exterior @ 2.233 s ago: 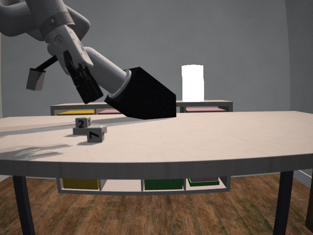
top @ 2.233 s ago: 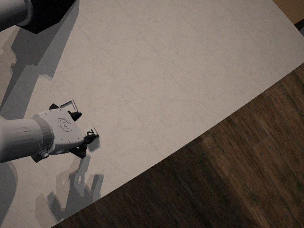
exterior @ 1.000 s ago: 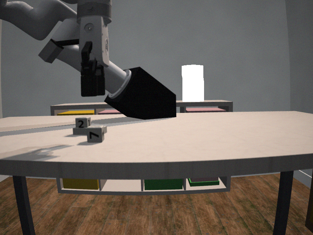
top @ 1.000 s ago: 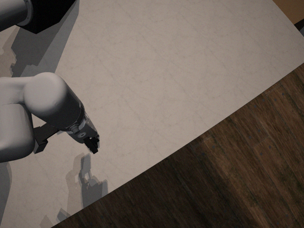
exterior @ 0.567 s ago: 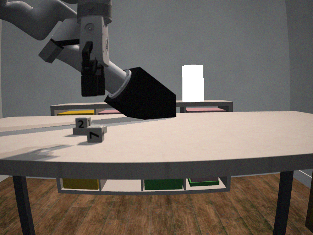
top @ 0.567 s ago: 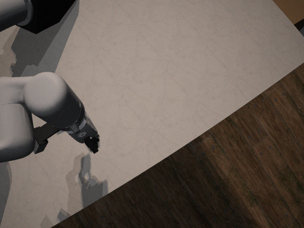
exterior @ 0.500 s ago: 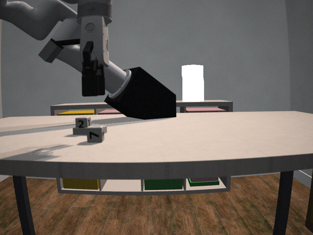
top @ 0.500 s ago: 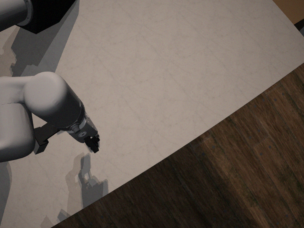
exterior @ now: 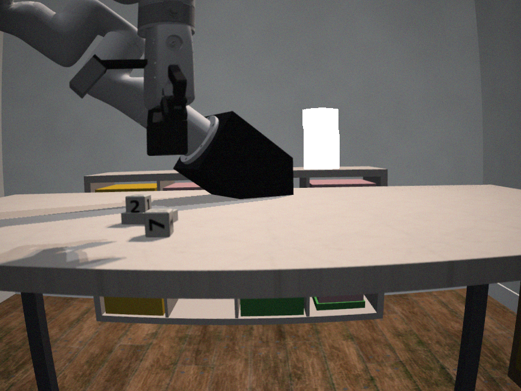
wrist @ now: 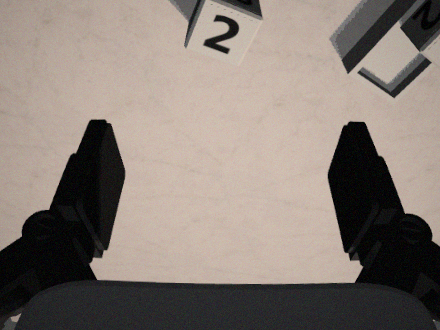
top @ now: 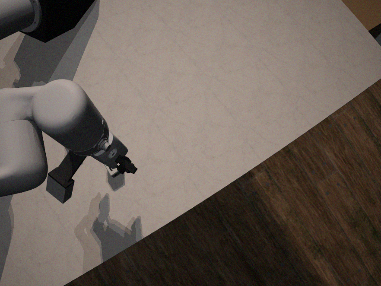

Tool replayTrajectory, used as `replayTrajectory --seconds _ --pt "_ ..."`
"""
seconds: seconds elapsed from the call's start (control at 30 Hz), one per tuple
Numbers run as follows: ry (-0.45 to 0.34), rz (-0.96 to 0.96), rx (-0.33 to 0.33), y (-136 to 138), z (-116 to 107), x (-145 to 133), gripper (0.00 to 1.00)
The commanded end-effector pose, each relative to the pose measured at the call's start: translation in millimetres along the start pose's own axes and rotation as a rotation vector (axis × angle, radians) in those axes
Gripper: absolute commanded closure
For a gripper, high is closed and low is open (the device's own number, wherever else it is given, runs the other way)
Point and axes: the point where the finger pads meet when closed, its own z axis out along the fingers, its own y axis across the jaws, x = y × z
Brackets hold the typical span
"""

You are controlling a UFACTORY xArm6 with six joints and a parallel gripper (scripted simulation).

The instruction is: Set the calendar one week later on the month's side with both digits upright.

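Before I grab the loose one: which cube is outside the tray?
The cube with the sideways 7; the other cube sits in the tray.

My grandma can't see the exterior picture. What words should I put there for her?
An open black gripper hangs above a table. Below, one number cube sits in a small tray, and another cube, showing a sideways 7, sits outside it.

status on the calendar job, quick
gripper open, empty, above table; one cube in tray, other on table; nothing seen blocking
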Motion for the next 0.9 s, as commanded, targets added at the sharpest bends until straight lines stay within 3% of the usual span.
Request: replayTrajectory --seconds 0.0,0.87 --pt "-0.007 -0.145 -0.002 0 -3 -4 0.0" --pt "-0.009 -0.98 0.002 7 -13 -28 0.0"
